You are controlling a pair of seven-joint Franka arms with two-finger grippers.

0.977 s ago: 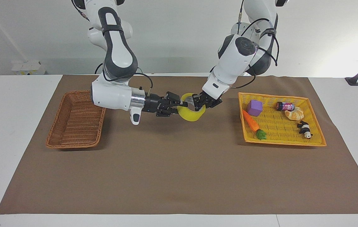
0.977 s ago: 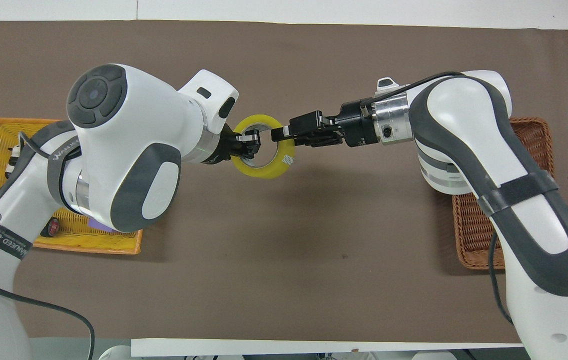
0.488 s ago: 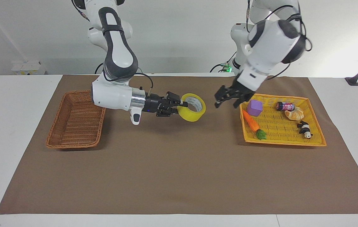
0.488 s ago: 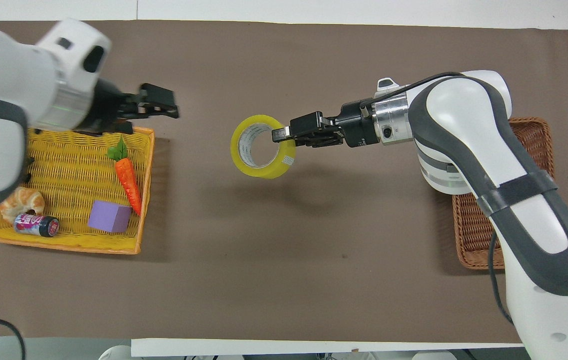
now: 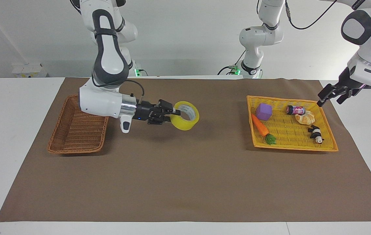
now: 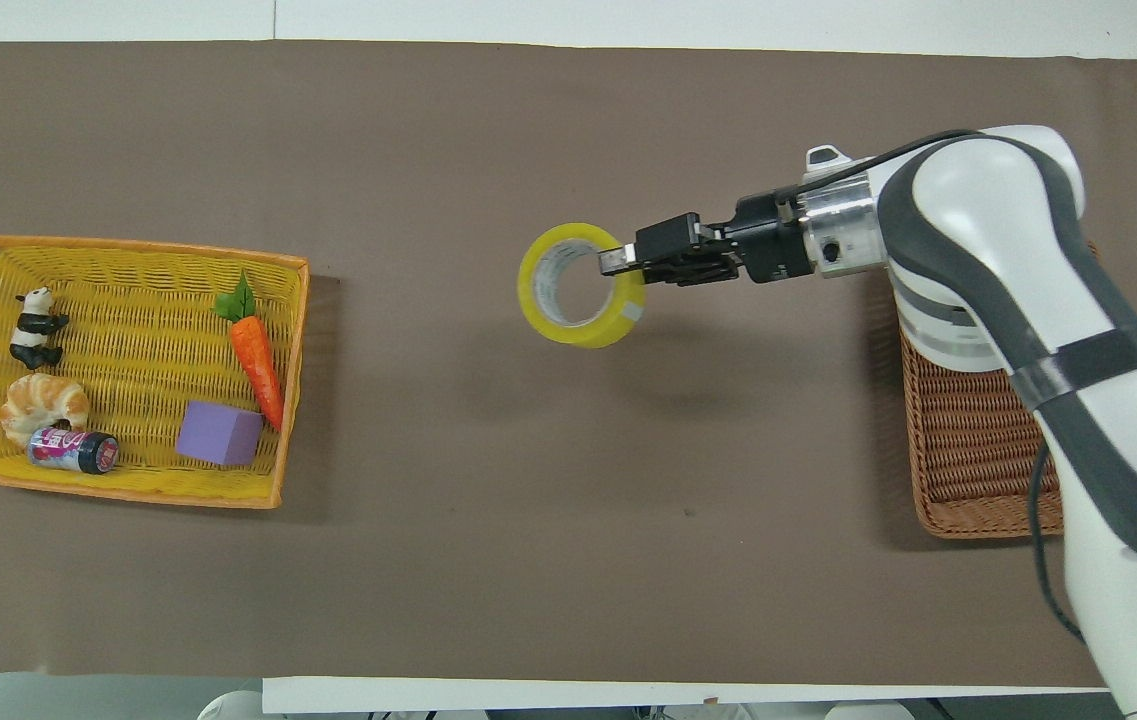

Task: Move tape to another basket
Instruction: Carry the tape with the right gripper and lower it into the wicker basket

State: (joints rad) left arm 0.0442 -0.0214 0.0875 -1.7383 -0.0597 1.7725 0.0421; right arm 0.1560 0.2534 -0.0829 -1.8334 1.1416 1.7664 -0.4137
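Brown paper covers most of the worktop (image 5: 185, 182), with the tape (image 5: 186, 119) hanging in the air over the bare middle, pinched by its wall in the right tool (image 5: 173, 115). Nothing sits between it and the brown wicker basket (image 5: 74, 130) at the right arm's end, though that arm's own wrist hangs over the basket's rim. The yellow basket (image 5: 325, 143) holds a purple cube (image 5: 263, 111), carrot (image 5: 259, 125), croissant (image 5: 305, 117), panda (image 5: 316, 133) and a small can (image 5: 294, 110); its label is too tiny to read. The left tool (image 5: 331, 94), fingers spread, is high over the yellow basket's outer edge.
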